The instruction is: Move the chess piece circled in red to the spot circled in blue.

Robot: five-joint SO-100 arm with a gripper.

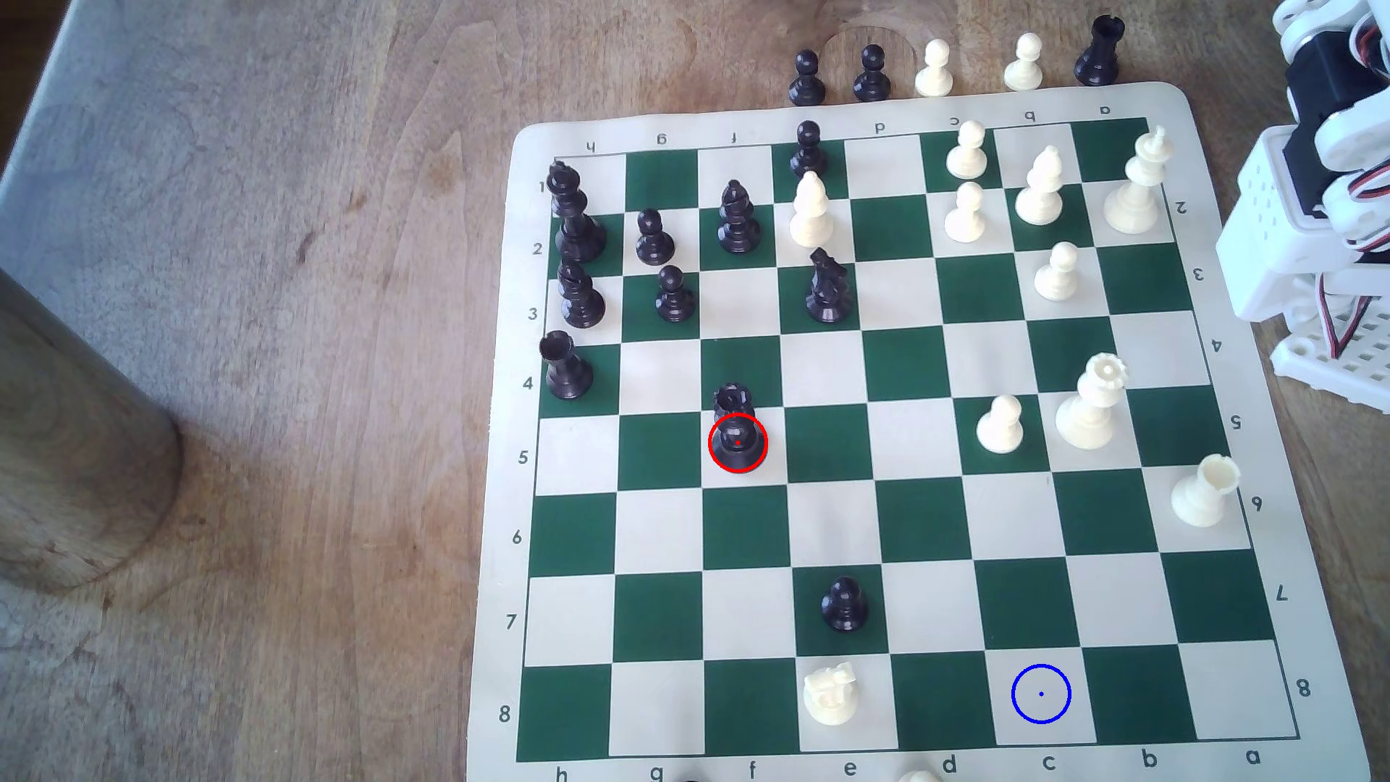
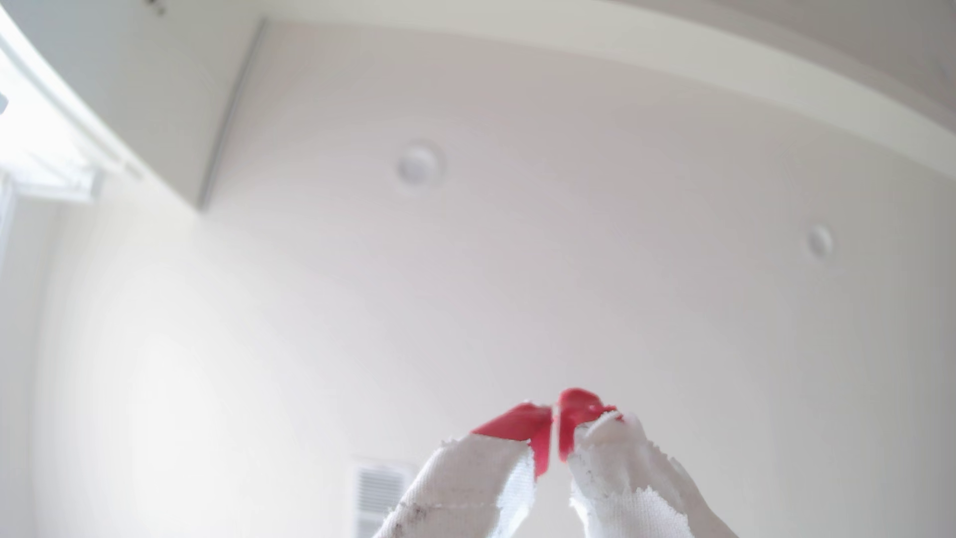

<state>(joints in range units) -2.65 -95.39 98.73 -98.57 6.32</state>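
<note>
While gripper [image 2: 554, 434] points ceilingward, queen [image 1: 737, 432] untouched

Past the green-and-cream vinyl chess mat [image 1: 1241, 774], the white plastic robot arm [image 1: 1324, 195] and a cream piece [image 1: 919, 776] are cropped by the exterior view's edges.

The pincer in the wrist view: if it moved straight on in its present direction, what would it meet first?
Nothing near: the pincer, red tips nearly together, points up toward a white ceiling. The way looks free, though depth is unclear.
</note>
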